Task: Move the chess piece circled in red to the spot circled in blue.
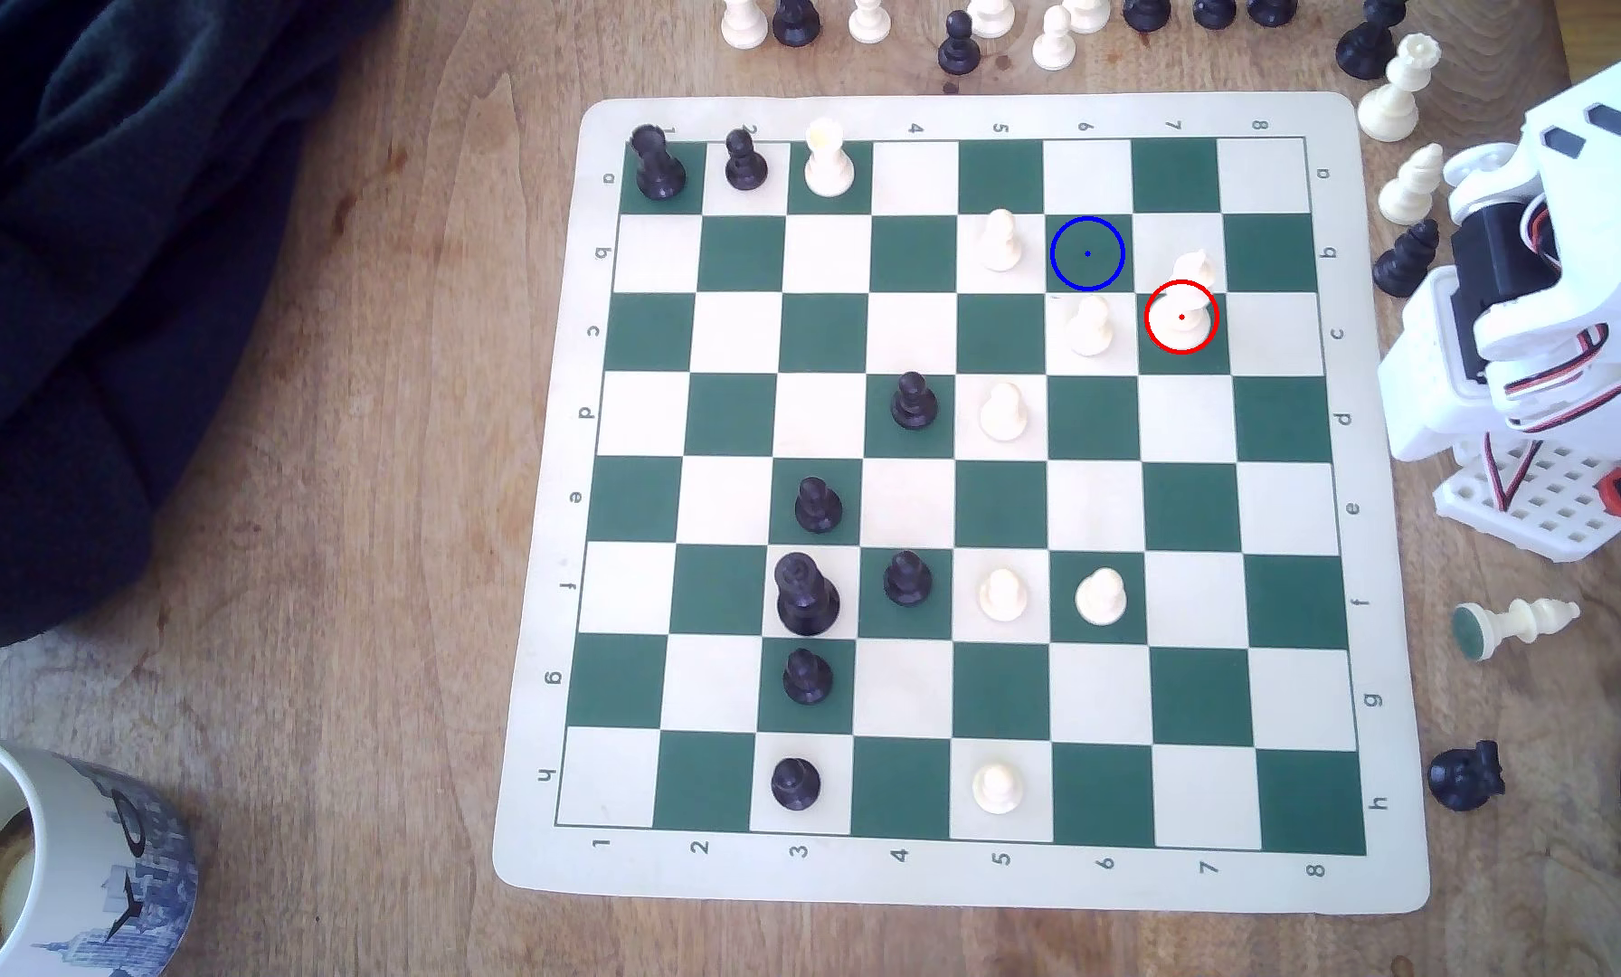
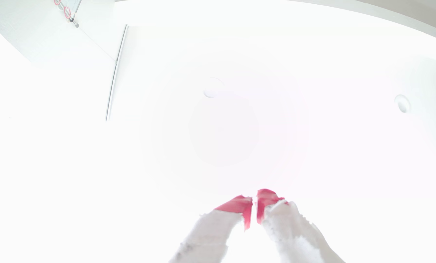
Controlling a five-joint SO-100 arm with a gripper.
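The tall cream-white plastic chess piece (image 1: pixel 1183 305), wide in the base and slim toward the top, stood upright on the dark green square ringed in red, on the green-and-cream roll-up chess mat (image 1: pixel 544 564) laid over the wooden table (image 1: pixel 365 470). Taking that piece as the landmark, the blue-ringed dark green target square (image 1: pixel 1087 253) lay one square diagonally off, toward the exterior view's upper left, and it stood bare. A short cream round-headed pawn (image 1: pixel 1091 326) sat just beside the piece on the exterior view's left, directly below the target, and a second cream pawn (image 1: pixel 1001 240) flanked the target's far side.

The white printed robot arm (image 1: pixel 1540 282) was folded at the mat's edge, well apart from the piece on the exterior view's right. In the washed-out wrist view, the gripper (image 2: pixel 254 199) showed its red-tipped fingers (image 2: pixel 237 204) drawn almost together with only a thin slit between them, holding nothing.

The risks appeared to lie in the crowding. A wide-spread claw descending on the piece could clip the neighbouring pawn and topple it. A grip taken high on the slim top would likely let the heavy base swing or slip. Carried low, the base might strike that pawn on the diagonal crossing, and an off-centre release could leave it leaning against the second pawn.
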